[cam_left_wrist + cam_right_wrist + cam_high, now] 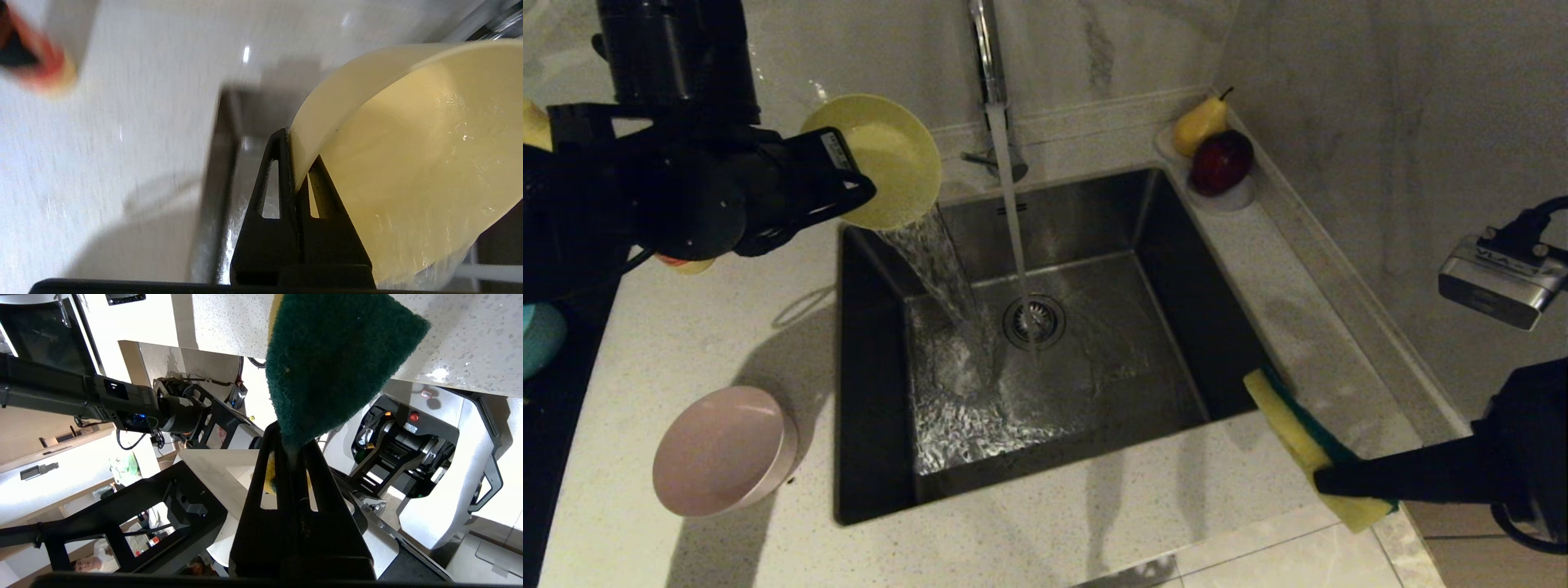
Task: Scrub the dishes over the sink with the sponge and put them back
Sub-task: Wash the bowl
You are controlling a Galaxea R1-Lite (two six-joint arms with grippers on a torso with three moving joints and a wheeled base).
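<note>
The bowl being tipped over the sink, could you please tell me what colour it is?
Pale yellow bowl; the head view shows it best, pouring water into the sink.

Domestic kitchen, sink corner.
A steel sink (1176, 327) was set into a pale speckled countertop (727, 327); behind the sink rose a chrome tap (990, 65) and marble wall; a pear (1199, 124) and apple (1222, 161) lay beside its far right corner.

A pale yellow round plastic bowl (882, 159); a pale pink round plastic bowl (723, 449); a rectangular sponge (1311, 445), dark green over yellow; a shiny grey steel square sink (1176, 245); a white speckled stone counter (727, 335); a yellow pear (1199, 124); a dark red apple (1222, 161).
</note>
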